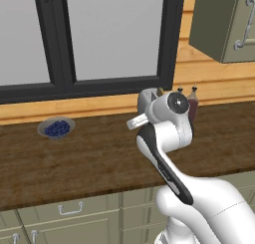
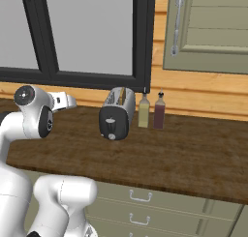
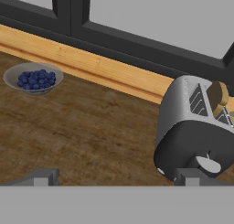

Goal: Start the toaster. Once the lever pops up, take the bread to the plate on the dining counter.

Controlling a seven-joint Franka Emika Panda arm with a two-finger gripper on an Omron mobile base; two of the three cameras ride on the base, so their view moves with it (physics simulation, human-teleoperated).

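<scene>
The toaster (image 2: 117,113) is standing on the dark wooden desk (image 2: 193,158) below the window, its black end panel facing out toward the robot, with two bottles (image 2: 151,111) just beside it on the far side. A slice of bread (image 3: 218,98) is sticking up out of one of the slots; in the hand view its brown crust is showing above the rounded silver top, while the neighbouring slot is looking empty. The end effector (image 3: 114,177) is hanging with its jaws spread as wide as they go and nothing between them, and the toaster is sitting off to one side of its line rather than between the finger tips (image 3: 43,176). A grey bowl of blueberries (image 1: 56,128) is resting well apart from the toaster, further along the desk. Judging from the look of it, the toaster is likely to be a stiff, fairly heavy box that is not going to slide much under a light push, so the lever on the black end, near the round knob (image 3: 208,164), is the place to press down; the lever itself is too small here to make out clearly. The bread is probably going to be light, dry and crumbly, so a gentle pinch across its flat faces near the exposed top edge is looking safest.
</scene>
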